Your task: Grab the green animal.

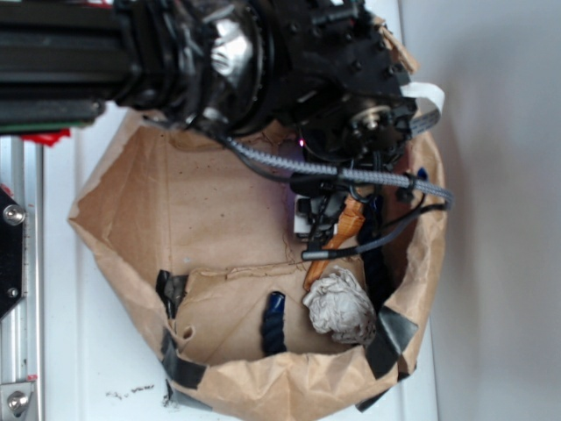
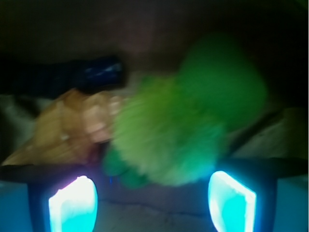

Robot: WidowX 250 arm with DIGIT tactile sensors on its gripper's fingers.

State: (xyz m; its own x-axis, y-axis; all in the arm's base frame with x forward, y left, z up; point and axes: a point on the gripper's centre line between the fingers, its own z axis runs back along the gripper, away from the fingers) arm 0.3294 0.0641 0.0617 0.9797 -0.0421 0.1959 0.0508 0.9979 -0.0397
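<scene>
Exterior view: the green animal is hidden entirely beneath the arm (image 1: 263, 61), which is cut off at the top and left edges. The gripper's fingertips are masked by cables. Wrist view: the green animal (image 2: 183, 135) is blurred, outline indistinct. The seashell (image 2: 67, 130) beside it is equally soft. The fingers (image 2: 72, 205) are cut off at the bottom edge.

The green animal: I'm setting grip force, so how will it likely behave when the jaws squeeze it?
The green animal looks fuzzy and lumpy, so it will probably compress and feel light. Its fur may give decent friction, so slipping seems unlikely. It lies close beside the seashell, which closing jaws might nudge.
</scene>
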